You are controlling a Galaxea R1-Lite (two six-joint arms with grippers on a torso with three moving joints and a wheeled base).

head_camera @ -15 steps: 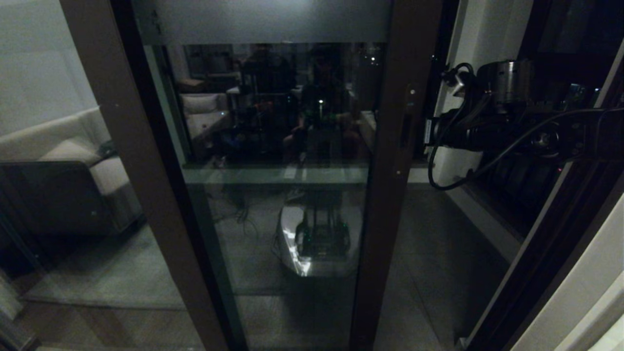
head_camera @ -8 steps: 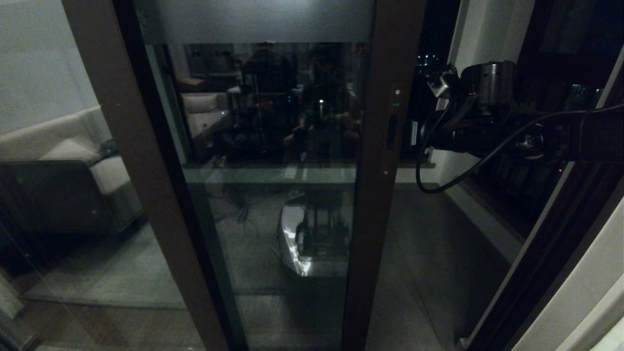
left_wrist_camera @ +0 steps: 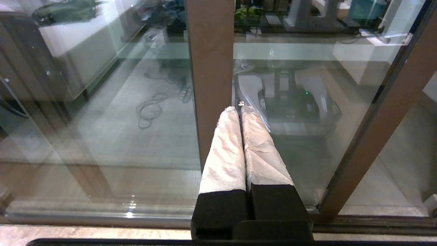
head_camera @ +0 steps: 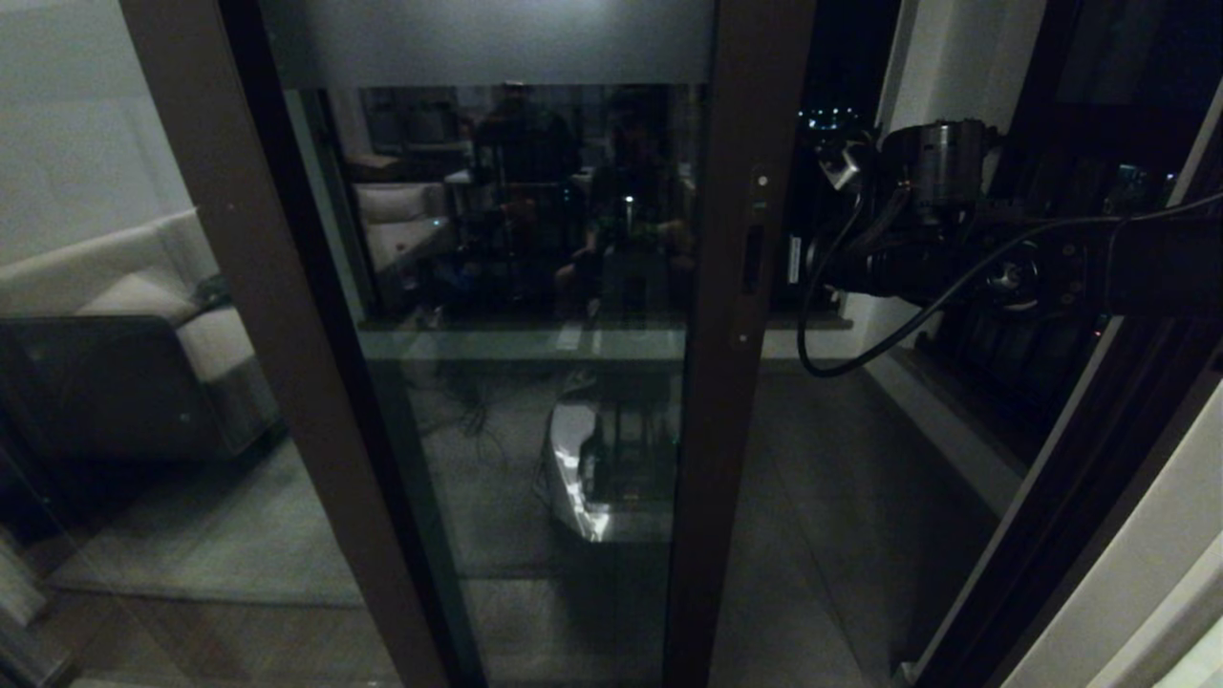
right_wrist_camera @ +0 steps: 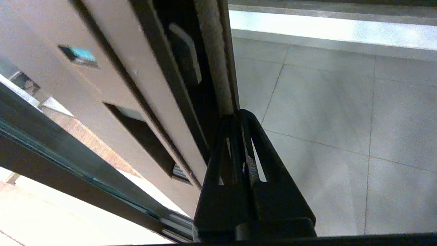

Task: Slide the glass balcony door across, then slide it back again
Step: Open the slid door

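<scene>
The glass balcony door point(head_camera: 535, 287) fills the middle of the head view, with a frosted band at its top and a dark brown edge stile point(head_camera: 736, 401) bearing a slot handle point(head_camera: 753, 260). My right arm point(head_camera: 917, 263) reaches in from the right at handle height. In the right wrist view my right gripper point(right_wrist_camera: 239, 114) is shut, its tips pressed against the door's edge point(right_wrist_camera: 213, 58) beside the slot handle point(right_wrist_camera: 143, 140). My left gripper point(left_wrist_camera: 239, 107), with white-wrapped fingers point(left_wrist_camera: 225, 150), is shut on nothing and points low at the glass near a brown stile point(left_wrist_camera: 210, 68).
A fixed brown-framed panel point(head_camera: 248, 315) stands at the left. To the right of the door lie the open gap and the tiled balcony floor point(head_camera: 841, 478), a white ledge point(head_camera: 927, 411) and the dark door jamb point(head_camera: 1070, 497). My own base is reflected in the glass point(head_camera: 611, 478).
The door's edge stile has slid left, widening the gap at the right. My right arm has followed it leftward, staying against the edge.
</scene>
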